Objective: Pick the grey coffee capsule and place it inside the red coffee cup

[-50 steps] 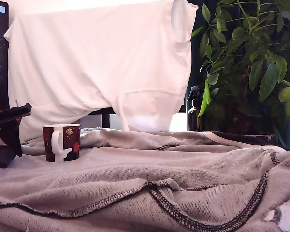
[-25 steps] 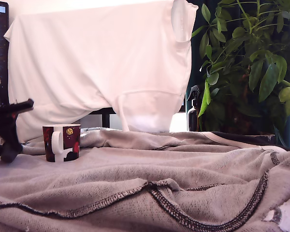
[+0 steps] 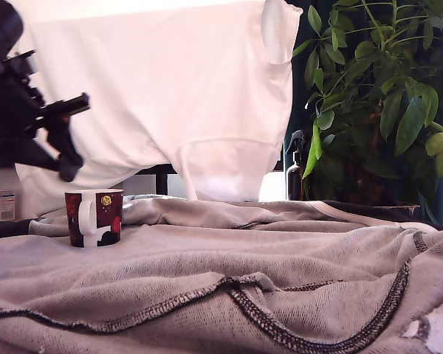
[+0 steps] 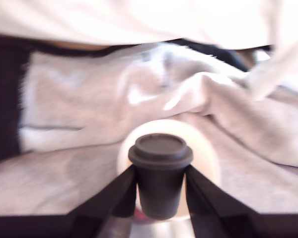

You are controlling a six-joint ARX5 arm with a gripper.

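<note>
The red coffee cup (image 3: 94, 217) stands upright on the grey cloth at the exterior view's left, its white handle facing the camera. My gripper (image 3: 65, 144) hangs in the air above and slightly left of it. In the wrist view the gripper (image 4: 160, 172) is shut on the grey coffee capsule (image 4: 160, 153), one dark finger (image 4: 120, 191) on each side of it. The capsule sits wide rim up, directly over the cup's white inside (image 4: 204, 151). In the exterior view the capsule is lost against the dark arm.
A rumpled grey sweatshirt (image 3: 266, 273) covers the table. Behind it hangs a white cloth (image 3: 155, 88). A leafy plant (image 3: 384, 96) and a dark spray bottle (image 3: 295, 169) stand at the back right, and a small box (image 3: 0, 205) sits at the far left.
The arm has risen from table level left of the cup to well above it, shifting right towards the cup. The cup has not moved.
</note>
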